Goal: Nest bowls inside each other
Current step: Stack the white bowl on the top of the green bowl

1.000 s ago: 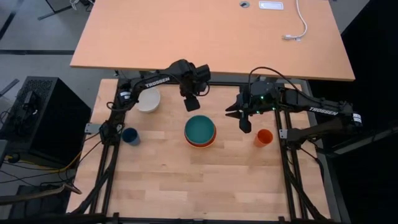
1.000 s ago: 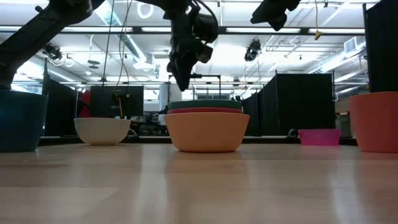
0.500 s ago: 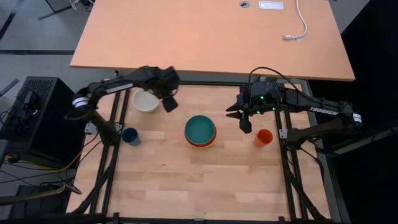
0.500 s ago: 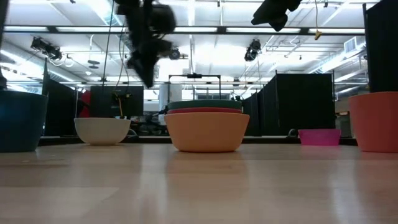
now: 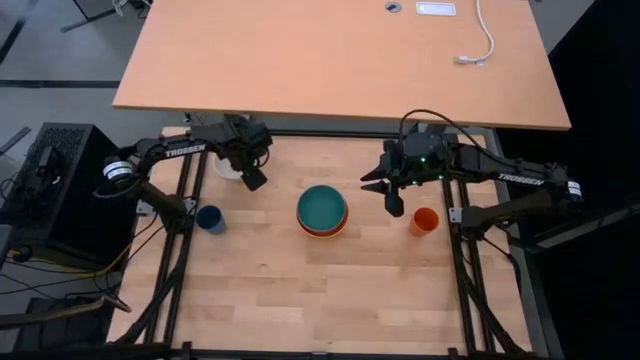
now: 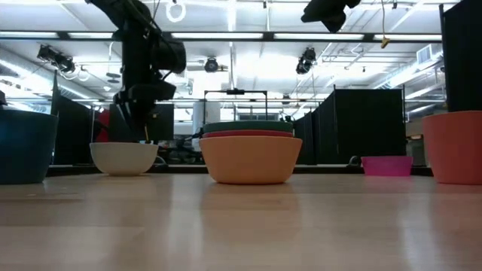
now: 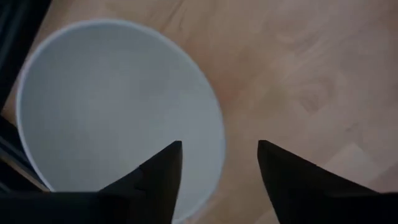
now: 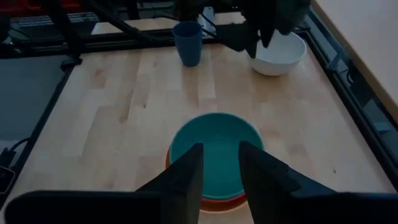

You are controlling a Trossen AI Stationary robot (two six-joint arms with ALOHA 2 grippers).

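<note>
The left gripper (image 7: 217, 162) stands open over the rim of the white bowl (image 7: 118, 112). One finger (image 7: 163, 171) is above the bowl's inside edge and the other is over bare wood beside it. It holds nothing, and whether a fingertip touches the rim cannot be told. In the low view the left gripper (image 6: 134, 113) hangs just above the white bowl (image 6: 124, 158), pointing down. From above, the left arm reaches in from the table's left edge, its forearm lying across the top left corner of the wooden table (image 5: 300, 290), with most of the white bowl (image 5: 228, 170) hidden under it.

The right gripper (image 5: 393, 200) hovers high, near the stacked bowls, and grips nothing. Its fingers (image 8: 186, 171) are parted with a narrow gap between them. The right arm stretches in from the table's right edge, roughly level.

The stack sits at the table's middle: the teal bowl (image 5: 322, 207) lies inside the red bowl (image 6: 250, 134), which lies inside the orange bowl (image 6: 250, 159). All are smooth, round, plain plastic. The pink bowl (image 6: 387, 165) rests alone on the table farther back, shallow and small. A dark blue cup (image 5: 209, 218) stands near the left edge and an orange cup (image 5: 424, 221) near the right. The tabletop is pale jointed wood planks.
</note>
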